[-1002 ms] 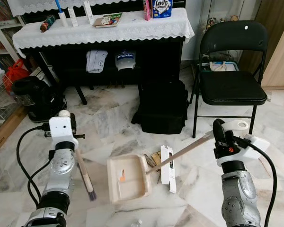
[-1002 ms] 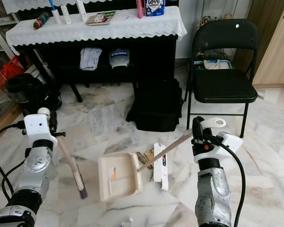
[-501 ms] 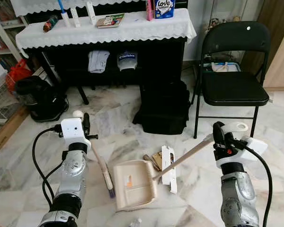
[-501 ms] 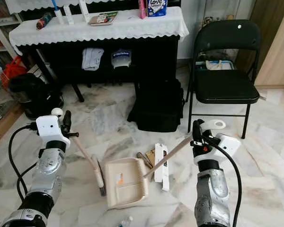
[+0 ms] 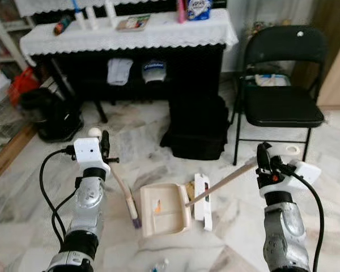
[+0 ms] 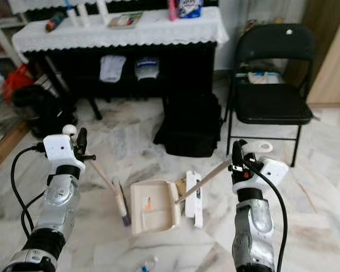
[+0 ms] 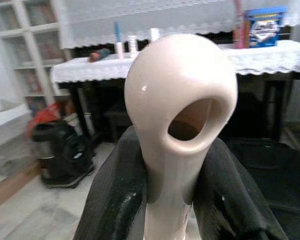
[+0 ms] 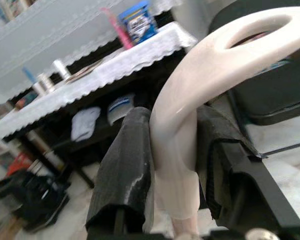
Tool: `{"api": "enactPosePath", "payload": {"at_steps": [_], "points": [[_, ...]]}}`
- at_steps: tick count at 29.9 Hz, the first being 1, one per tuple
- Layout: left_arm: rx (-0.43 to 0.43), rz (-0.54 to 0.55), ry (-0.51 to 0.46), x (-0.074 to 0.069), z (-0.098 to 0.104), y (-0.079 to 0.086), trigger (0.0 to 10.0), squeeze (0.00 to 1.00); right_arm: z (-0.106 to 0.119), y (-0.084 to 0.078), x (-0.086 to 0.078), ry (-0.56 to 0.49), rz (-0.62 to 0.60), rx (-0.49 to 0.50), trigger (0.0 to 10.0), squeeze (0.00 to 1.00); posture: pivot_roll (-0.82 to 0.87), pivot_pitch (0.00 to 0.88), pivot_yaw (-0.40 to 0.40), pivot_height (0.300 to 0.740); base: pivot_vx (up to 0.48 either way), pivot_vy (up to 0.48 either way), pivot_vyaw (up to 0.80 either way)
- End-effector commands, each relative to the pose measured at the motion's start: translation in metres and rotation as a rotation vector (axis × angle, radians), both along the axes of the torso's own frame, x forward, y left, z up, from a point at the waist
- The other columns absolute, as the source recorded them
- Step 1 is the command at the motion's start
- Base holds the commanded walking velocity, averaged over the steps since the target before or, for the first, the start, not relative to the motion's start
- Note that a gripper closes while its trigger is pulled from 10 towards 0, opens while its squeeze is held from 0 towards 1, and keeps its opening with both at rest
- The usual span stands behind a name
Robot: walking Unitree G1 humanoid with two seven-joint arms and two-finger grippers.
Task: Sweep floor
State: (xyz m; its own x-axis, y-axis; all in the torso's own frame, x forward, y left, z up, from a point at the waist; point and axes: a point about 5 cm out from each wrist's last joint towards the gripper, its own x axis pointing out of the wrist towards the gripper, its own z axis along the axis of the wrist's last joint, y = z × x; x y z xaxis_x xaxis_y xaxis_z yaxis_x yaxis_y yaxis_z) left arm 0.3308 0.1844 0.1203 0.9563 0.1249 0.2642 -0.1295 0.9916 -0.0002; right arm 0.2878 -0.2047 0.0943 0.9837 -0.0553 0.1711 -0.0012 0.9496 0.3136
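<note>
The brush (image 5: pixel 126 195) has a cream handle and dark bristles resting on the marble floor (image 5: pixel 39 187), just at 9 o'clock of the dustpan (image 5: pixel 164 208). The left end effector (image 7: pixel 165 195) is clamped on the brush's looped handle end. The cream dustpan lies on the floor, a small orange scrap inside; its long handle runs toward 2 o'clock to the right end effector (image 8: pixel 172 165), clamped on it. A white box (image 5: pixel 202 194) lies at the pan's 3 o'clock. Lettering on the table (image 5: pixel 158 34) items is too blurred to read.
</note>
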Motion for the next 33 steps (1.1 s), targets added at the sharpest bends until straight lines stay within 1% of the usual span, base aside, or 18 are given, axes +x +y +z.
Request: {"api": "enactPosePath", "payload": {"at_steps": [1,15,20,33], "points": [[0.003,0.017,-0.052,0.0011,0.0123,0.0058,10.0,0.0,0.0086,0.0032,0.005,-0.048,0.005,0.013,10.0,0.0,-0.18,0.0,0.127,0.74,0.0,0.0,0.79],[0.005,0.0,-0.05,0.0006,0.0116,0.0012,10.0,0.0,0.01,0.0045,0.0068,-0.054,0.005,-0.004,10.0,0.0,-0.18,0.0,0.126,0.74,0.0,0.0,0.79],[0.023,-0.006,-0.046,-0.0002,0.0107,-0.0001,10.0,0.0,0.0112,0.0049,0.0084,-0.059,0.007,-0.005,10.0,0.0,-0.17,0.0,0.127,0.74,0.0,0.0,0.79],[0.037,-0.004,-0.034,-0.0006,0.0094,0.0014,10.0,0.0,0.0114,0.0051,0.0104,-0.063,0.008,-0.009,10.0,0.0,-0.18,0.0,0.131,0.74,0.0,0.0,0.79]]}}
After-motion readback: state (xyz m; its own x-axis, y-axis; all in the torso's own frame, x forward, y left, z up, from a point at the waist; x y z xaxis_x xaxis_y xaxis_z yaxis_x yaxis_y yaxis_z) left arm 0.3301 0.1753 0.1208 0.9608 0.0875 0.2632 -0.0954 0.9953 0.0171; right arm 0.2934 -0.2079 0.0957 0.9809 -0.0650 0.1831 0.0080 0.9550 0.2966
